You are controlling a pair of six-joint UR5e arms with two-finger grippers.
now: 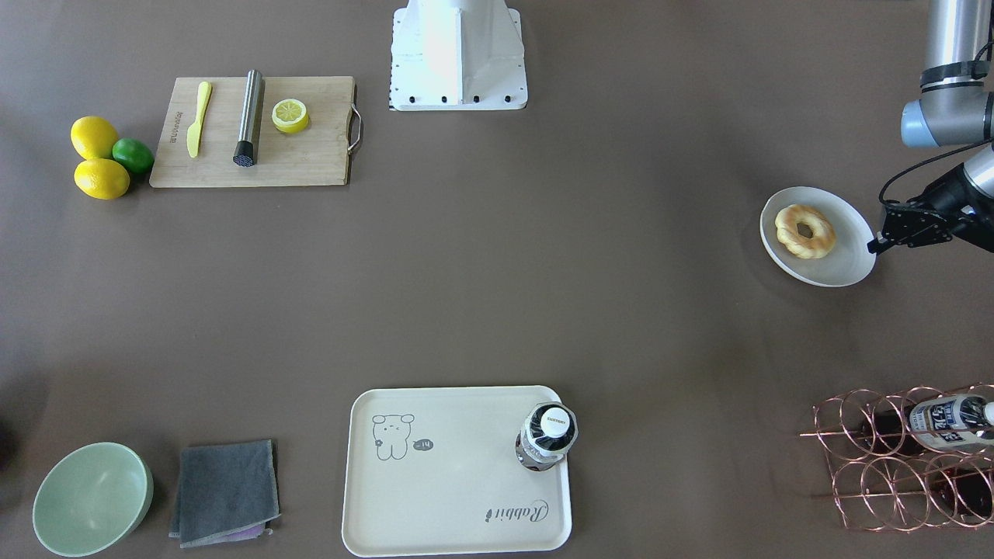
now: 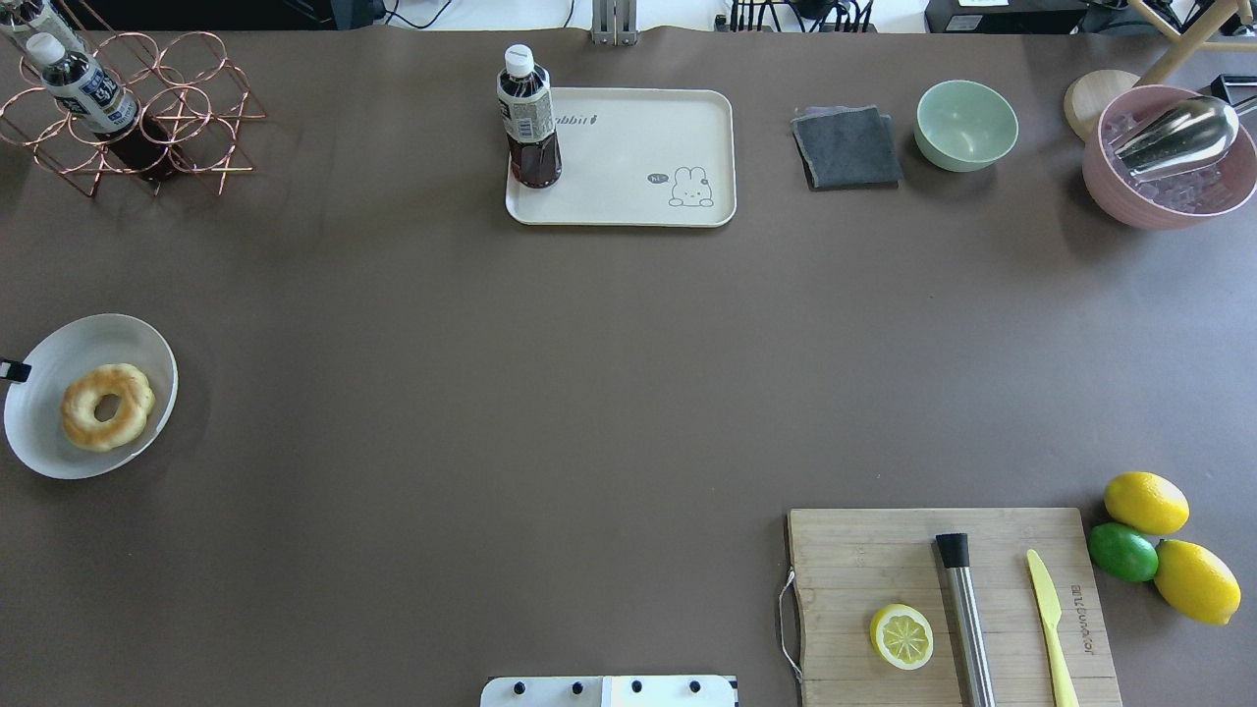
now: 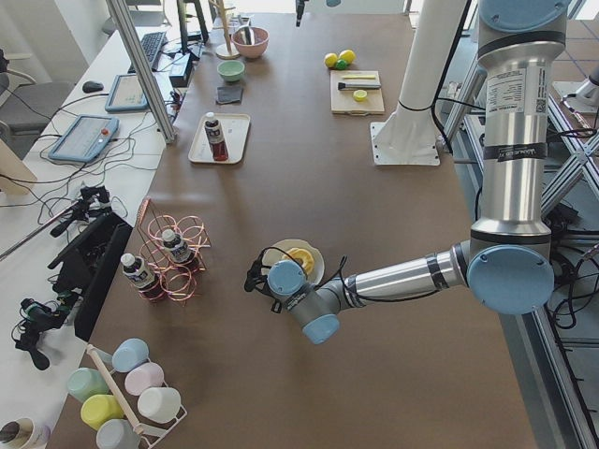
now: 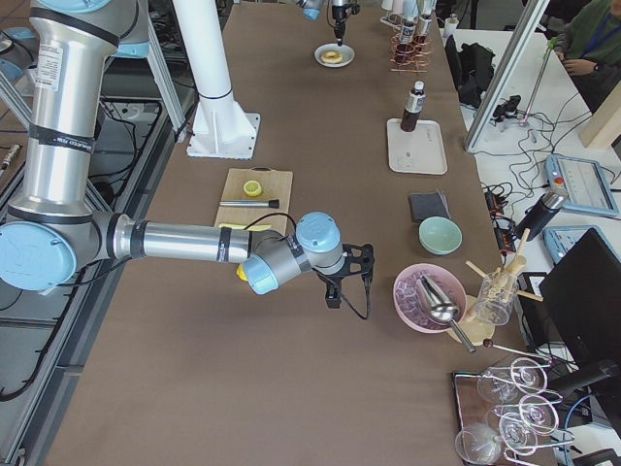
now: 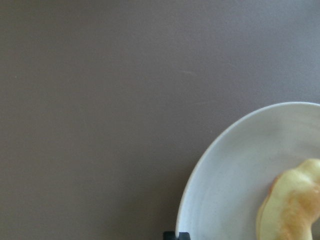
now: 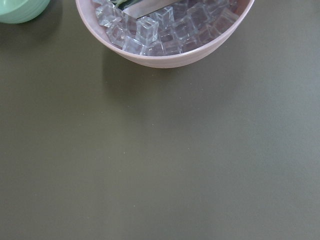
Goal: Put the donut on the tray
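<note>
Golden-yellow donut [image 1: 806, 230] lies flat on round white plate [image 1: 845, 268], a bit off the plate's middle, on the robot's left side of the table [image 1: 497, 295]; nothing touches it.

Left gripper [image 1: 879, 244] sits low, at the plate's outer rim, tip toward the plate; holds the rim; jaws almost shut; only a sliver shows at the bottom edge of the left wrist view. That wrist view shows plate rim and one end of the donut, so the gripper is off to the side of the target, not over it.

Tray [image 1: 458, 497] is cream-white, at the far side of the table from the robot, well apart from the plate; bottle [image 1: 547, 436] stands upright in the tray corner nearest the plate; rest of tray surface bare.

Right gripper [image 4: 335, 289] is well apart from all this, over the table near the pink bowl [image 4: 427, 301]; nothing seen in it; wide open.

Step, as I judge it: plate's rim already grasped. Next move calls for the left gripper to move the plate by the rim it holds; then get the donut onto bare tray clear of the bottle. Risk: clipping the bottle.
</note>
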